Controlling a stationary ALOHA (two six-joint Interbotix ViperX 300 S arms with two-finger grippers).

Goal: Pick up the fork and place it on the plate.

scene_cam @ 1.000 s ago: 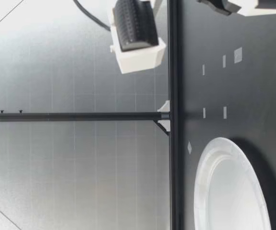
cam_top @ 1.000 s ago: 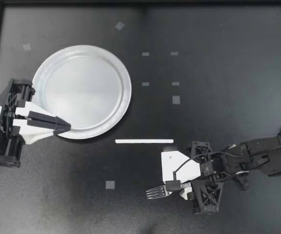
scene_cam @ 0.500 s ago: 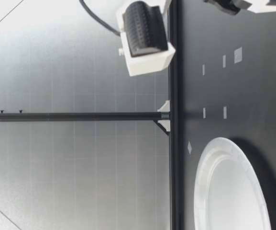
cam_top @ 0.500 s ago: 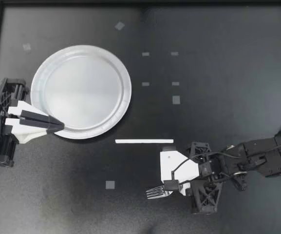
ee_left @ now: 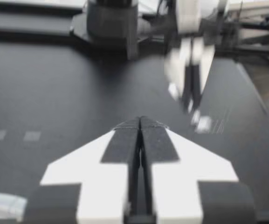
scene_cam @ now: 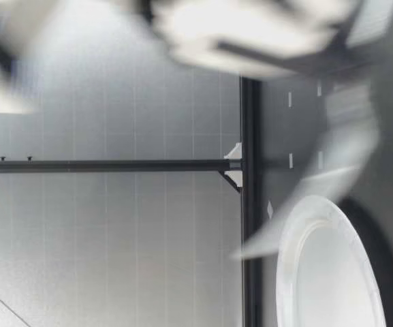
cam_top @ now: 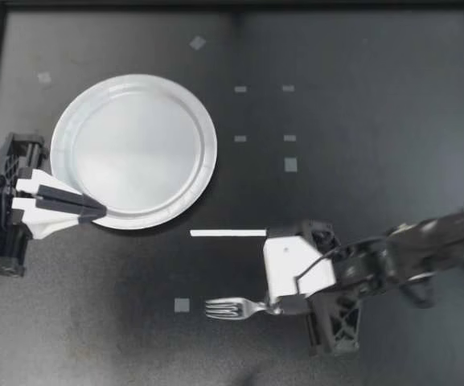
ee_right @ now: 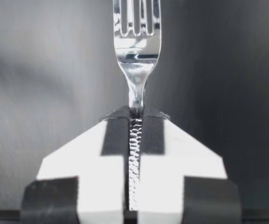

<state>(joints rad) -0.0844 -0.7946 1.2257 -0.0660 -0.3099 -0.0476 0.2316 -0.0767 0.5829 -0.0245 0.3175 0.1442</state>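
From above, my right claw (cam_top: 277, 306) pinches the fork (cam_top: 233, 308) by its handle, well apart from the plate (cam_top: 206, 161). Only the right wrist view shows the handle clamped between both pads, tines ahead. My left claw (cam_top: 100, 211), pressed together, has its tip over the plate's rim.

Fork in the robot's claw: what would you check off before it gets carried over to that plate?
1. Grip: ok. My right gripper is shut on the silver metal fork, by its handle.
2. Fork lifted off the black table: ok.
3. Landing spot: ok, the round white paper plate is empty.
4. Plate free of my left gripper: not ok; its shut tips overlap the rim.
5. Path: probably ok; only a flat white strip lies between.
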